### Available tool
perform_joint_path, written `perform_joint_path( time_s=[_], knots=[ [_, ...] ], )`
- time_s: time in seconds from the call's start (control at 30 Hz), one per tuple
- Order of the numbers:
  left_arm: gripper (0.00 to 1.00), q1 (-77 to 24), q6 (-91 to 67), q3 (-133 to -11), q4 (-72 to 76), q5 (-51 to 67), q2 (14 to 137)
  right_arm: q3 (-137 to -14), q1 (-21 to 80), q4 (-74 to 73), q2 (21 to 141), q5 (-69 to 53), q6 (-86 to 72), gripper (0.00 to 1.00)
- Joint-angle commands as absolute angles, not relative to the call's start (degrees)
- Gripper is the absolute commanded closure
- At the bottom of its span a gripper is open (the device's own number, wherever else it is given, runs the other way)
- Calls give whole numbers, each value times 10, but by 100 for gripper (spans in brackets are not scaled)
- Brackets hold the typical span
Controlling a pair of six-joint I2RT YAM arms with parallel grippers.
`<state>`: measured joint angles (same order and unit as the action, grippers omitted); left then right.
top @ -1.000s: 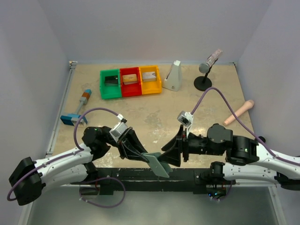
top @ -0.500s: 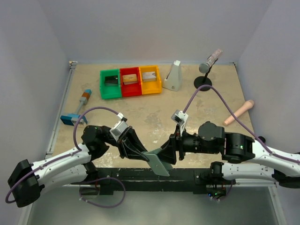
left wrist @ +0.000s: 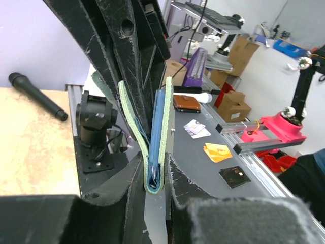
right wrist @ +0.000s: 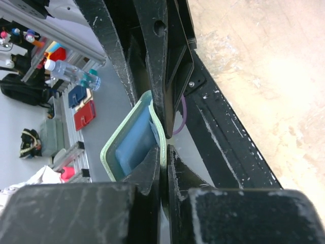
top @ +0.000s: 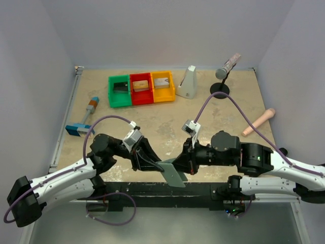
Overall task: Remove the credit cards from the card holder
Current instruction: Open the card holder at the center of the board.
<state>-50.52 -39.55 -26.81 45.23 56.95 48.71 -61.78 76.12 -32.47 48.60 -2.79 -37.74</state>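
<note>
Two tools now pinch the card holder point(top: 173, 177): left tool point(left wrist: 155, 175) grips the fold, right tool point(right wrist: 162, 152) just closed on one flap, prob. to pry it open.

Tan table point(top: 162, 117), three coloured bins point(top: 141, 97), brush point(top: 86, 116), microphone stand point(top: 220, 90), pale rod point(top: 259, 122), perhaps wooden
</note>
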Motion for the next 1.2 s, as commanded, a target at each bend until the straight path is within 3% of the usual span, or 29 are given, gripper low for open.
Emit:
perform_joint_path(
  time_s=[0.0,0.13,0.33,0.37,0.63,1.03,1.17],
  knots=[
    [68,-503,-341,-304,429,480,454,-609,763,-327,480,-38,-380,100],
    [41,-503,-310,-281,374,391,416,-624,763,-356,471,8,-380,100],
    [18,-500,-376,-194,409,240,372,-652,763,-412,472,115,-395,100],
    [0,-500,-395,-183,423,230,374,-654,763,-417,473,131,-399,100],
    [0,-500,-487,-154,440,222,399,-653,763,-418,473,178,-413,100],
    [0,-500,-550,-99,587,261,436,-582,764,-375,405,224,-463,100],
    [8,-500,-567,-89,649,279,463,-577,763,-372,403,240,-472,100]
  ],
)
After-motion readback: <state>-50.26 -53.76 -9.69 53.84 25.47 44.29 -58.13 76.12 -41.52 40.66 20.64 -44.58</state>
